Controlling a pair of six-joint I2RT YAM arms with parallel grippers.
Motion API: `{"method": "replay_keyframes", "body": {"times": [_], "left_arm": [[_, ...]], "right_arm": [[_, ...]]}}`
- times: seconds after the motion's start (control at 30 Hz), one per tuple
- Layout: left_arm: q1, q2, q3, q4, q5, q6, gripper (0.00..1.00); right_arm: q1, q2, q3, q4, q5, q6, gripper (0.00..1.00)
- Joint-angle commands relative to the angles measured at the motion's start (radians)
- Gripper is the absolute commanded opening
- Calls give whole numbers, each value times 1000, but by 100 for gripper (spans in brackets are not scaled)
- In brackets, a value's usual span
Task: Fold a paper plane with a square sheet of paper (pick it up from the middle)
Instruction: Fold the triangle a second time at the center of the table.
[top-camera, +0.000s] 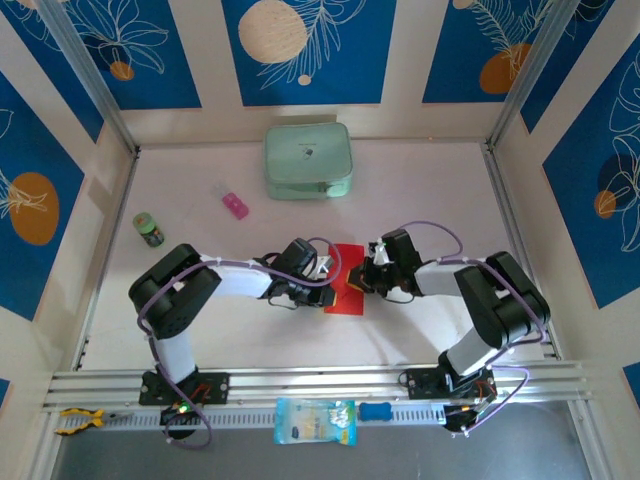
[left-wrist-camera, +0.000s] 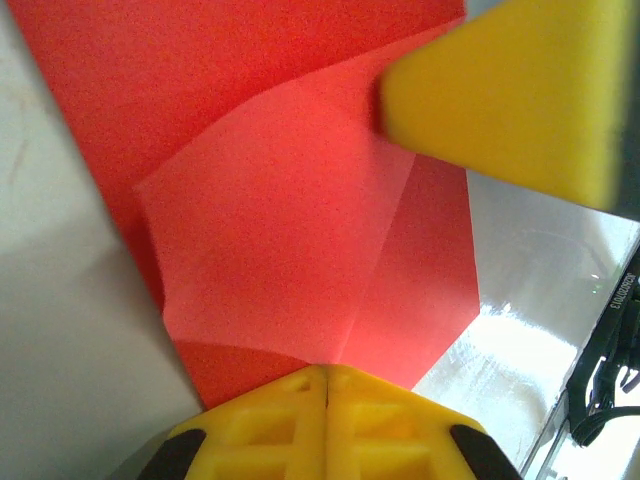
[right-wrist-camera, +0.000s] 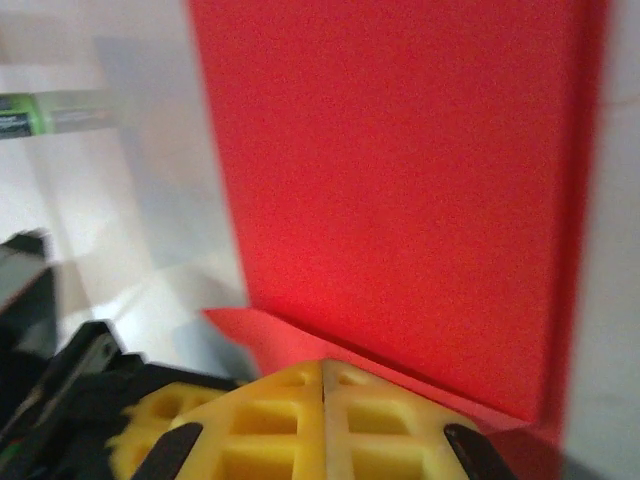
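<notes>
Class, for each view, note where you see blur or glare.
Top external: evenly lit, sharp, the red sheet crisp. Left wrist: white glare on the table, a yellow finger blurred up close. Right wrist: soft focus, the green bottle smeared.

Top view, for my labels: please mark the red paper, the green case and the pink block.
red paper (top-camera: 345, 298), top view, lower half.
green case (top-camera: 308, 160), top view, lid centre.
pink block (top-camera: 235, 206), top view, its middle.

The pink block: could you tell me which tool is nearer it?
Left. The left tool sits front-right of the pink block; the right tool is farther right.
</notes>
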Motion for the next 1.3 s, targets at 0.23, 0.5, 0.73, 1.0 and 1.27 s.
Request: {"method": "replay_keyframes", "body": {"times": [0.23, 0.5, 0.73, 1.0, 1.27], "left_arm": [[2, -20, 96, -132, 25, 16, 6], [1, 96, 192, -103, 30, -22, 10], [-8, 144, 181, -163, 8, 4, 9], [-8, 71, 133, -204, -30, 38, 12], [-18, 72, 232, -171, 20, 22, 12]], "right_arm": [[-26, 18, -40, -47, 41, -18, 0], [-29, 19, -39, -55, 41, -20, 0], [-31, 23, -38, -62, 42, -17, 0], [-32, 25, -30, -76, 45, -18, 0], [-31, 32, -14, -93, 38, -14, 0]]}}
